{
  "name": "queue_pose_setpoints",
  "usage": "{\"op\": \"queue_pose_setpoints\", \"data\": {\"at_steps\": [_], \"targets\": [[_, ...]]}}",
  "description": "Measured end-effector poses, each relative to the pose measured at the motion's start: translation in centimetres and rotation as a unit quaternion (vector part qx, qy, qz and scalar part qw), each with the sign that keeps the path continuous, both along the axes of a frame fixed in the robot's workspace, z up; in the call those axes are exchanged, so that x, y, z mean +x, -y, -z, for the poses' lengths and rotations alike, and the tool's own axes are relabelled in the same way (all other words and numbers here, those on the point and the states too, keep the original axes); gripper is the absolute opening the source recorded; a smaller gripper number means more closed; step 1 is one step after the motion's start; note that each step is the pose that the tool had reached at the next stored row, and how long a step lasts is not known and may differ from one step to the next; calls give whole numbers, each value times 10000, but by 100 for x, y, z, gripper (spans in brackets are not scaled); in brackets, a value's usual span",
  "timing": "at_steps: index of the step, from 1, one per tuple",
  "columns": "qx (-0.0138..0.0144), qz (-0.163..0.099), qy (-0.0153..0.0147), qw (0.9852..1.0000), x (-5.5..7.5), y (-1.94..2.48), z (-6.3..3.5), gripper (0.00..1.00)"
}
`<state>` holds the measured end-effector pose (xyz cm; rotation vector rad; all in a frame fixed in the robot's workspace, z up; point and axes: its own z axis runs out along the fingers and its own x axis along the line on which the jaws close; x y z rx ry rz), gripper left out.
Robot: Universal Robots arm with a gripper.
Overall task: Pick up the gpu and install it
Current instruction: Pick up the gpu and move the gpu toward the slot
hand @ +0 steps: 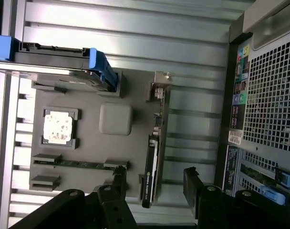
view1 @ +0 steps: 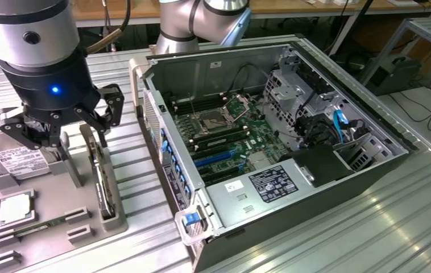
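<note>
While the hard drive (view1: 17,159) at the exterior view's left wears a white label, its print is too small to read. Near it the square CPU chip (view1: 15,207) shows bare metal. Both rest in a grey holder (view1: 52,196). Along the holder's right-hand edge the gpu (view1: 103,182) stands on its long edge in a slot, silver bracket at the far end. A strip of ribbed table (view1: 141,187) lies bare between the holder and the open computer case (view1: 291,227), whose black label (view1: 272,185) cannot be read either. The arm comes down from above, wrist vertical, with the gripper (view1: 62,122) above the holder. Its fingers (hand: 190,186) are spread wide and hold nothing. In the wrist view the card's near end lies between them, untouched.
</note>
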<state>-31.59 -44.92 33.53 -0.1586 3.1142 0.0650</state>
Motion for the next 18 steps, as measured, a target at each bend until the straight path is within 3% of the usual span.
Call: {"op": "queue_pose_setpoints", "data": {"at_steps": [5,18], "targets": [[0,-154,0,9999,0,42,110,60],[0,-217,0,9998,0,55,160,60]]}}
